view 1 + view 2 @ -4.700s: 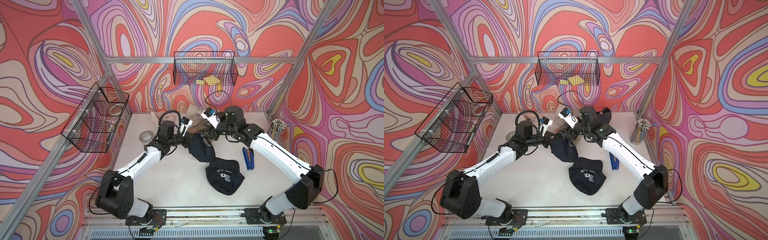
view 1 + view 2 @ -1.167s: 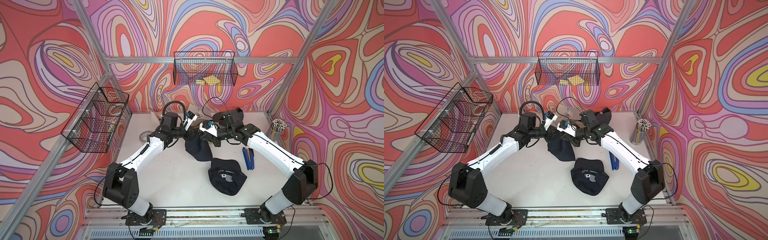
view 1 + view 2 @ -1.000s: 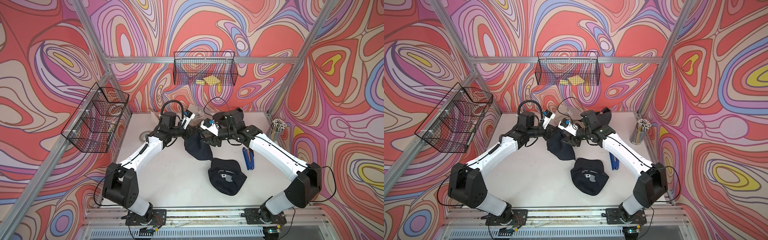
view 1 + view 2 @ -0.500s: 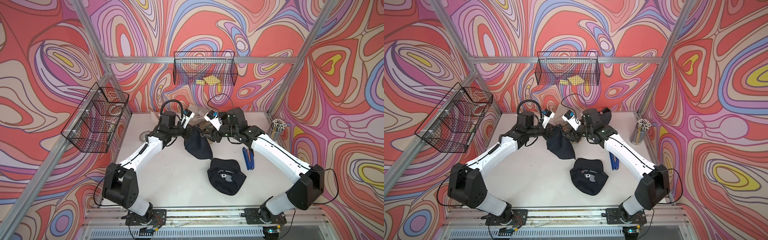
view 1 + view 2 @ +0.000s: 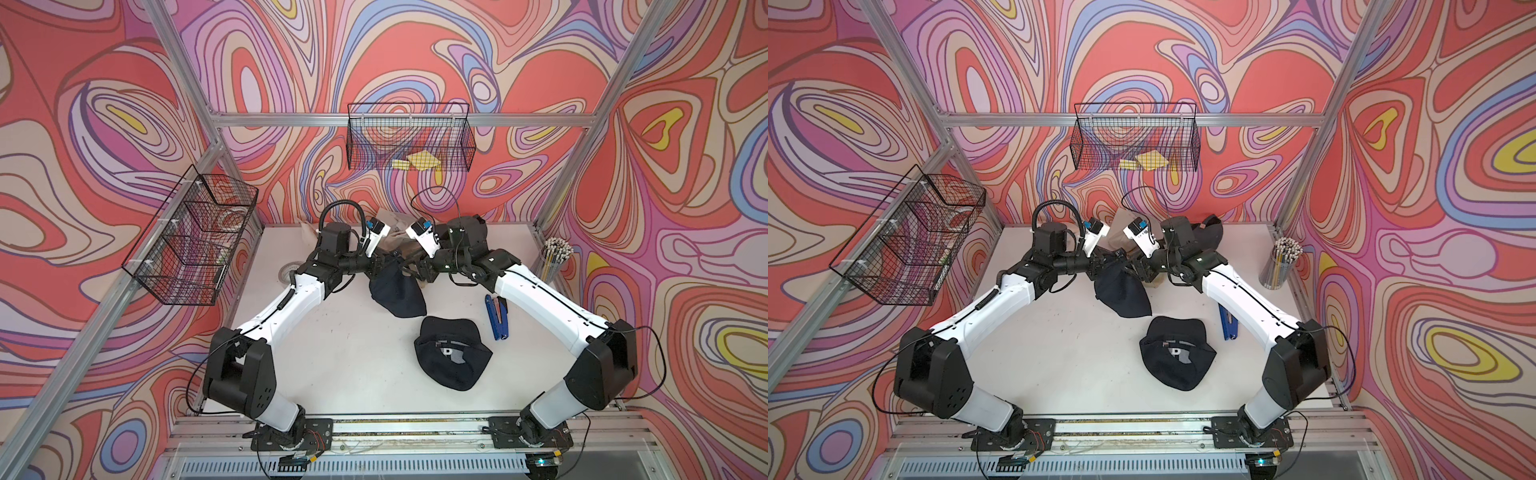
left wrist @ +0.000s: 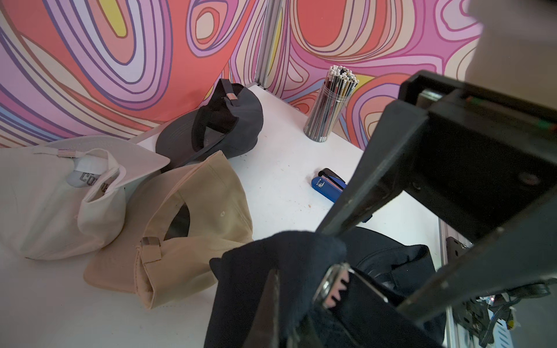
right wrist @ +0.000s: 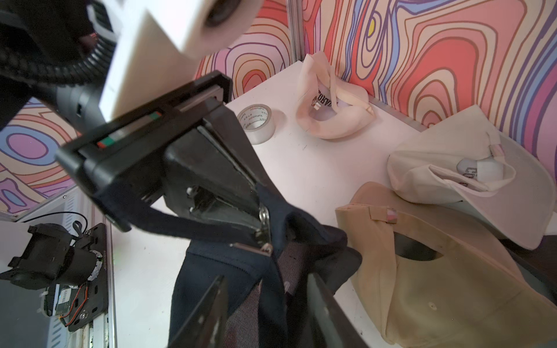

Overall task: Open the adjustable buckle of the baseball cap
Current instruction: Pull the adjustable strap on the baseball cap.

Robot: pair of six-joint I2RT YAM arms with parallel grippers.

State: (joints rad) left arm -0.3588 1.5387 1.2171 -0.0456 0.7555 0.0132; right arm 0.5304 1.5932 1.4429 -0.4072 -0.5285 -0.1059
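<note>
Since a second ago the right wrist has rolled, carrying its white camera block higher, while the navy cap [image 5: 397, 289] stays hung between the two arms over the table [image 5: 332, 365]. Left of that cap, the left arm [image 5: 291, 303] reaches forward and inward with its forearm nearly level. The left gripper [image 5: 380, 264] is clamped tight on the cap's strap right at the metal buckle [image 7: 264, 221], at the cap's upper edge. Right of the cap, the right arm [image 5: 536, 295] mirrors this reach. The right gripper [image 7: 266, 275] has its jaws partway apart with the cap's cloth and mesh lining between them, and I cannot tell whether they press it. Six caps show in all. One pale pink cap [image 7: 331, 120] is behind the held cap to its left, one white cap [image 6: 45, 195] and one tan cap [image 6: 196, 229] lie just behind it, and one dark grey cap [image 6: 238, 120] is behind to its right. A second navy cap [image 5: 453, 353] lies in front to its right. One roll of tape [image 7: 256, 120] lies left of the held cap, one blue stapler [image 5: 496, 318] right of it, and one cup of pencils [image 5: 555, 259] far right. Two wire baskets [image 5: 191, 245] hang on the walls, one up and left of the cap, one above it.
</note>
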